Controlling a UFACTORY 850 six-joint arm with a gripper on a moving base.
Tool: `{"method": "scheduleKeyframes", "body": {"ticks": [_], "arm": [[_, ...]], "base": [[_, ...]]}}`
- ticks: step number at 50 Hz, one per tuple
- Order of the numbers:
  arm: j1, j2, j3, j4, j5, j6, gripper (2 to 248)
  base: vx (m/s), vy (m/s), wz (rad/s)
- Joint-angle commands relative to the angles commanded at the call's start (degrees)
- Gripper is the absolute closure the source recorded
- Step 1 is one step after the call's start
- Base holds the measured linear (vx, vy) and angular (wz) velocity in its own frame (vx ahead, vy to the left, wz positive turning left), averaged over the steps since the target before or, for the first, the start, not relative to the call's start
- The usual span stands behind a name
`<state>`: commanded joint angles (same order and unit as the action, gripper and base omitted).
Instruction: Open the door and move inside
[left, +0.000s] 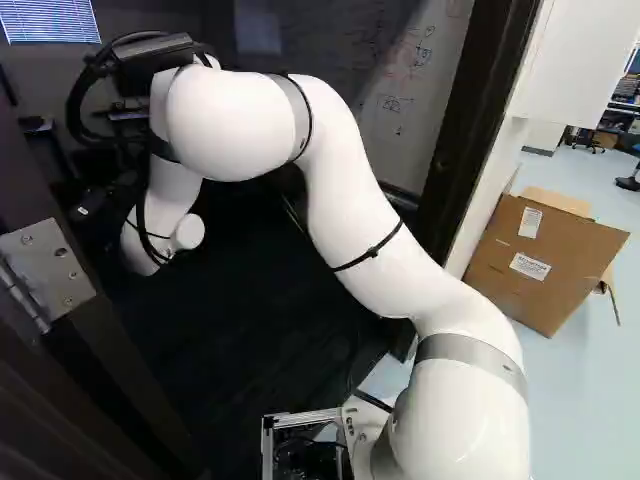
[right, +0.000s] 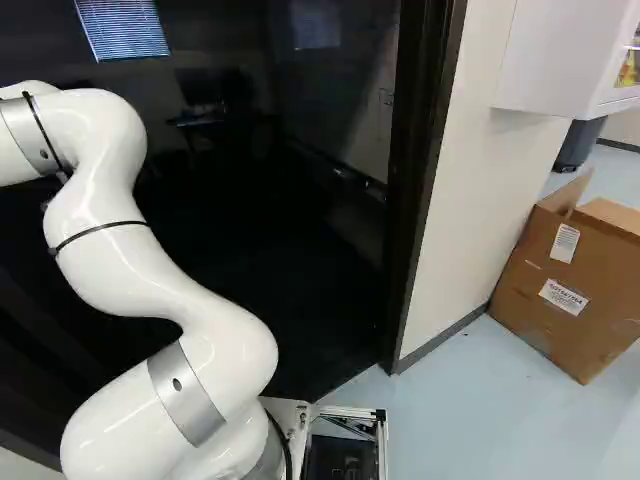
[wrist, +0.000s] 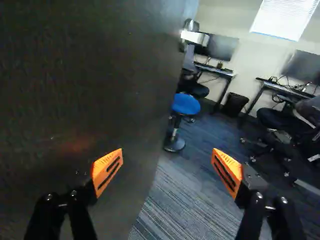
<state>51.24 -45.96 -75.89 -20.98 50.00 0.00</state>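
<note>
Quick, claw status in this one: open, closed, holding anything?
Claw: open, fingers wide apart, nothing gripped between them; the dark door stands beside it.

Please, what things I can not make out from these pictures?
Handle: shown only small, at the door's far edge; the wrist view's edge cuts off the door.
Far end of the arm: cut off, right base view.
Floor through the doorway: too dark, both base views.
Gripper touching the door: gap unclear, wrist view.
Box label print: too small, right base view.
</note>
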Motion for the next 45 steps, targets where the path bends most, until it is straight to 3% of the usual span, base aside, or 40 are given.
{"method": "scheduleKeyframes", "body": {"ticks": [20, 45], "arm": [[-0.4, 1.1, 1.6, 0.0, 0.0, 0.0, 3], [-2.3, 5.3, 7.5, 0.0, 0.0, 0.0, 3]], "base": [[0.0, 0.0, 0.0], [0.0, 0.0, 0.0]]}}
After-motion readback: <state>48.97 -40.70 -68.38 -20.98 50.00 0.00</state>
